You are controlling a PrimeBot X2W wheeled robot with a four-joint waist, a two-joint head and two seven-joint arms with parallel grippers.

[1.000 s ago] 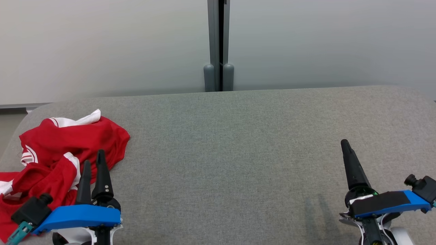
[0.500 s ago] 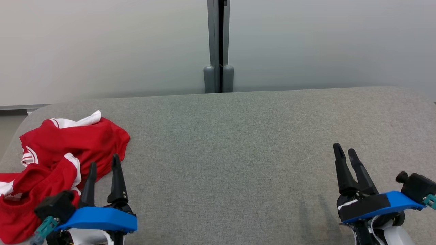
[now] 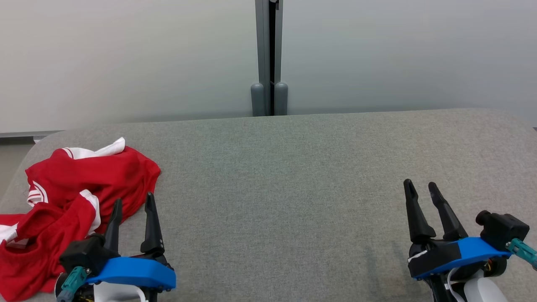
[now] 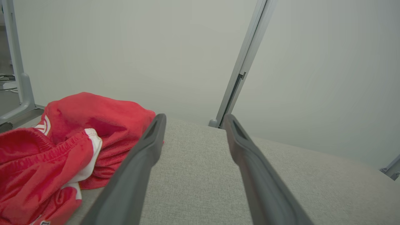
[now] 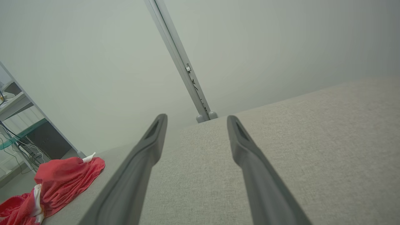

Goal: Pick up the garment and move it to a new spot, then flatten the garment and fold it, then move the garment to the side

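Note:
The garment point(image 3: 71, 193) is red with white stripes and lies crumpled at the left end of the grey table point(image 3: 285, 176). It also shows at left in the left wrist view point(image 4: 68, 140) and small at lower left in the right wrist view point(image 5: 62, 181). My left gripper point(image 3: 133, 200) hovers open at the lower left, its fingertips just off the garment's near right edge, nothing between them. Far off at the lower right, my right gripper point(image 3: 419, 188) is open and empty over bare fabric.
Pale partition panels with a grey post point(image 3: 269, 58) stand behind the table's far edge. A metal frame leg point(image 4: 18, 81) and shelving with cables point(image 5: 18, 137) stand off the table's left end. The table's left corner is rounded.
Both grippers have turned at the wrist, so the two fingers now show side by side and spread. The left has shifted right and lower, the right slightly left. The garment has not moved.

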